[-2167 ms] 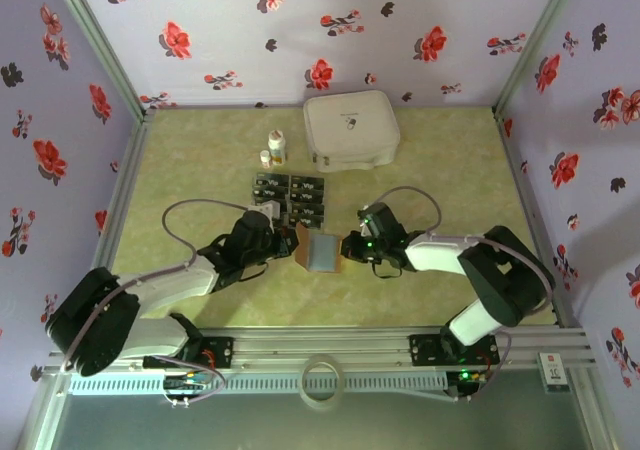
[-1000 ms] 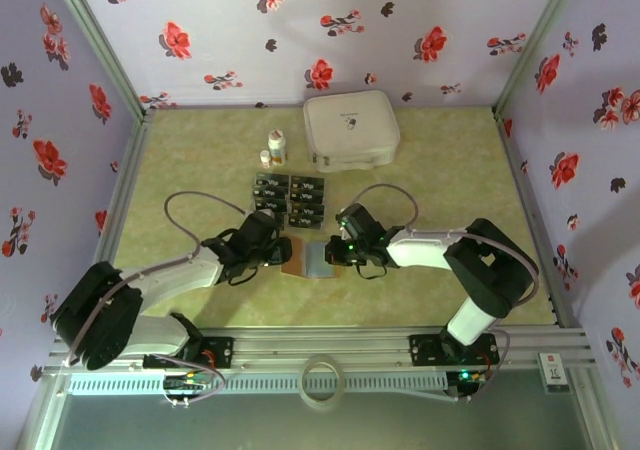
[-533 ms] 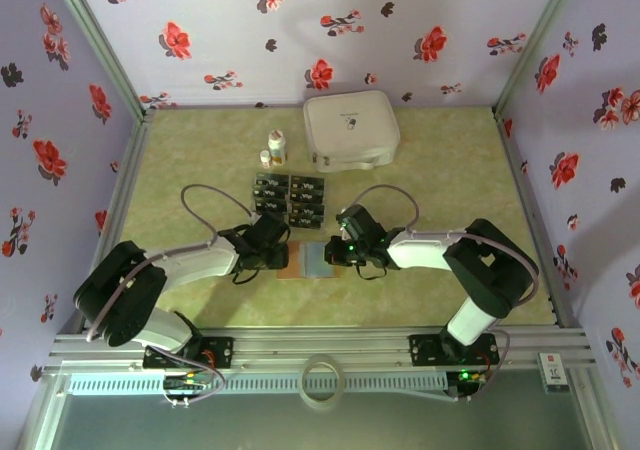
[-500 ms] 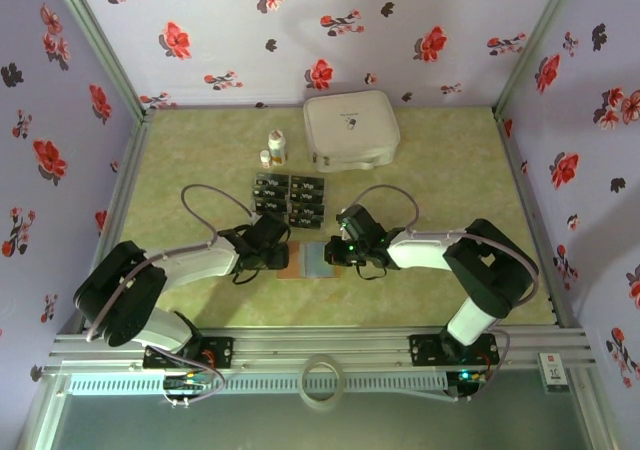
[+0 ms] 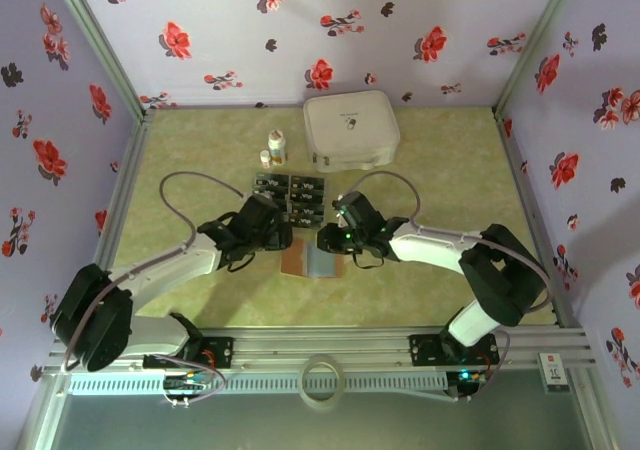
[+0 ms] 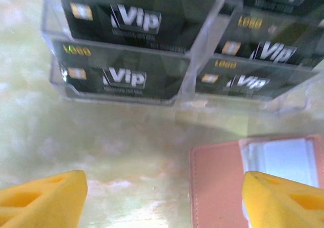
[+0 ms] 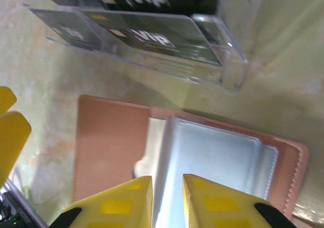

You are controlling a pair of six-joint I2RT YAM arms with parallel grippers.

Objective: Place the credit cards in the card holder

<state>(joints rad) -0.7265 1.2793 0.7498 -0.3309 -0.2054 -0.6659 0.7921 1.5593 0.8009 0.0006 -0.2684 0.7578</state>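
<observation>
Near table point(image 5: 450, 170) middle: card holder point(image 5: 313, 260) lying open, flat, just nearside of credit cards point(image 5: 290, 195) in clear stands point(image 6: 202, 61). Left gripper point(image 6: 163, 182) jaws spread wide over holder's left edge. Right gripper point(image 7: 167, 180) jaws barely parted over holder's clear pocket point(image 7: 212, 157), gripping nothing.

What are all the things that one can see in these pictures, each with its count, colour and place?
credit cards: about eight, black, mid table
clear stands: several, transparent, holding the credit cards
card holder: one, reddish-brown, lying open on the near side of the credit cards
bottles: two, white, behind the credit cards
case: one, white, at the far side of the table
table: one, pale green
ring: one, clear, on the near rail
left gripper: yellow fingers, wide open, facing the credit cards
right gripper: yellow fingers, slightly apart, over the card holder
</observation>
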